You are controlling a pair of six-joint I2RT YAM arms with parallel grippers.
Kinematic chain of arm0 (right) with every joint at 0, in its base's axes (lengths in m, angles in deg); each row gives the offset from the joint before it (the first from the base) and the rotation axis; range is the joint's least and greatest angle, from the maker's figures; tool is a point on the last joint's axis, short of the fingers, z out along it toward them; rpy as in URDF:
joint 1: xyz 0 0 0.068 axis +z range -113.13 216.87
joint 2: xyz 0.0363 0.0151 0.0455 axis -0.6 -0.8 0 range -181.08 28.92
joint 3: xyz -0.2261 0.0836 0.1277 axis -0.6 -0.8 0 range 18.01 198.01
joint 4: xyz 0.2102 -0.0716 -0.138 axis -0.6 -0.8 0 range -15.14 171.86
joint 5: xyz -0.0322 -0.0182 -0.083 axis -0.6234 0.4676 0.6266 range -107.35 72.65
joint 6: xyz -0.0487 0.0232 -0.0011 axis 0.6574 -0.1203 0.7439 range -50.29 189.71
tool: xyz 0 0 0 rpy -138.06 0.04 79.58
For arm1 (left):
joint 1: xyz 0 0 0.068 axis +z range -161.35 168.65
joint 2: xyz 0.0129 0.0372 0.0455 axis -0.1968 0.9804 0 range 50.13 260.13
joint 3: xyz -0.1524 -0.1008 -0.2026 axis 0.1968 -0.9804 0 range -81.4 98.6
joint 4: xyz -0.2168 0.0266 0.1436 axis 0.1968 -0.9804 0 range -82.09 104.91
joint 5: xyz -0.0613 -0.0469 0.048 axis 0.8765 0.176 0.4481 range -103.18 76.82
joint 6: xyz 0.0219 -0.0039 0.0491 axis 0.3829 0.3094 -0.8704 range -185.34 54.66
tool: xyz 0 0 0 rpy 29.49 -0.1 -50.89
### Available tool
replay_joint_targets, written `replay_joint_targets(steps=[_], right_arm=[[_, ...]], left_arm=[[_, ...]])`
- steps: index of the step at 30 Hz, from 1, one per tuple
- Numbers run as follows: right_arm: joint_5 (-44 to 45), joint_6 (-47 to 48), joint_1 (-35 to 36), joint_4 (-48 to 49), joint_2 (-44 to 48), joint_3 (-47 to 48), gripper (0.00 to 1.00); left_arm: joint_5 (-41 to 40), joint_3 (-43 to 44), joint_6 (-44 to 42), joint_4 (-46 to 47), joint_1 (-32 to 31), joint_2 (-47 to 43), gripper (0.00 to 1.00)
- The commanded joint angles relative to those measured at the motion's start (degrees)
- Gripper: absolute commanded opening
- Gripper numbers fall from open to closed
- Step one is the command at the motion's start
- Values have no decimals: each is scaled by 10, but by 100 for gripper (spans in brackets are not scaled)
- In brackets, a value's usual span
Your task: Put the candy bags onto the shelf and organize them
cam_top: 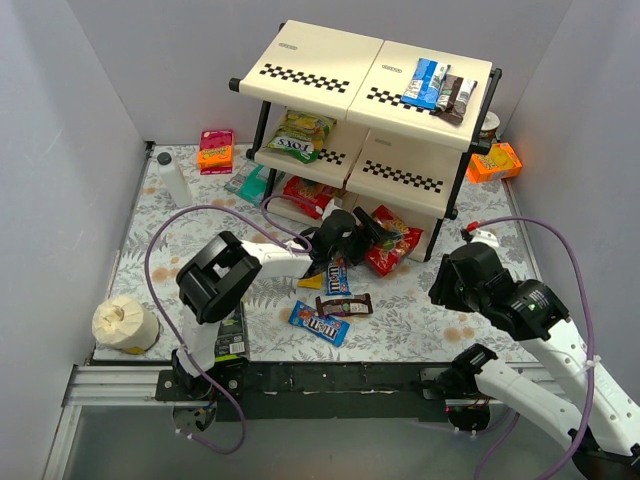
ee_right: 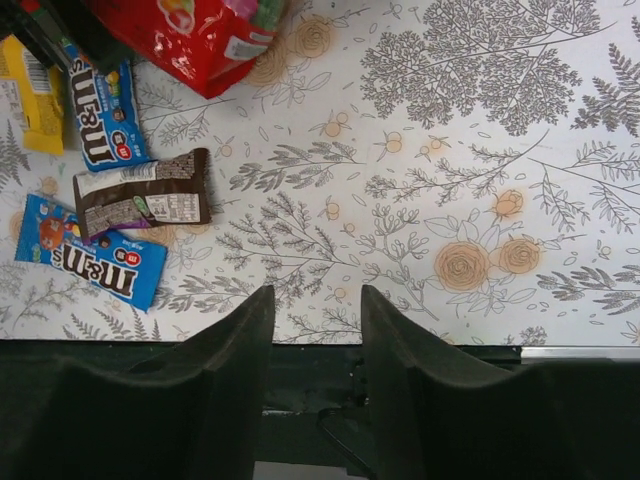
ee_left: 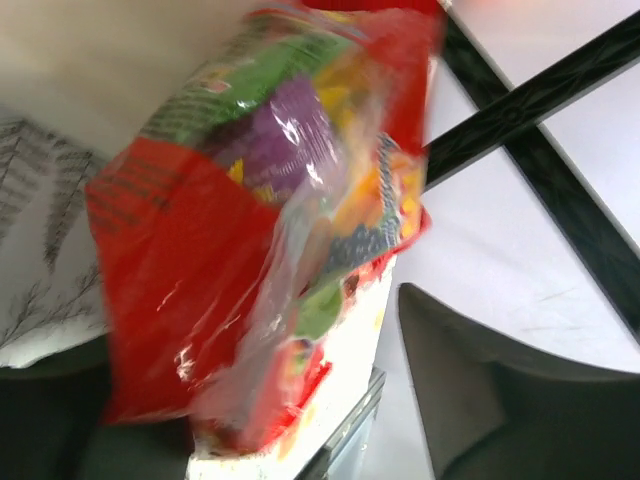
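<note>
The left pincer (cam_top: 362, 228) is set wide astride the red candy bag (ee_left: 250, 250) at frame centre, at the foot of the shelf (cam_top: 300, 60), opening to let it go. Through the blur, the pincer shows no grip. The right pincer (ee_right: 318, 300) is held agape and empty at the lower right, out of the way.

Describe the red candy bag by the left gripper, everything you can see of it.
The red candy bag is a glossy, crinkled plastic packet, red with purple, yellow, orange and green shapes across its face. It sits tilted just in front of the bottom tier of the shelf. The left gripper is right at it, its fingers on either side; the blurred wrist view shows no grip.
</note>
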Motion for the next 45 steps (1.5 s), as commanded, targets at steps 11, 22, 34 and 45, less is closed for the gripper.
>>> replay_joint_targets(steps=[11, 22, 34, 45], right_arm=[[-41, 128, -3, 115, -71, 21, 73], [0, 219, 89, 260, -184, 23, 71], [155, 401, 179, 390, -399, 22, 67], [153, 528, 179, 491, -471, -3, 61]], left_arm=[[-21, -47, 91, -272, -10, -209, 98], [-123, -58, -35, -577, 32, -400, 98], [0, -130, -150, -622, 227, -545, 98], [65, -117, -183, -579, 282, -521, 98]])
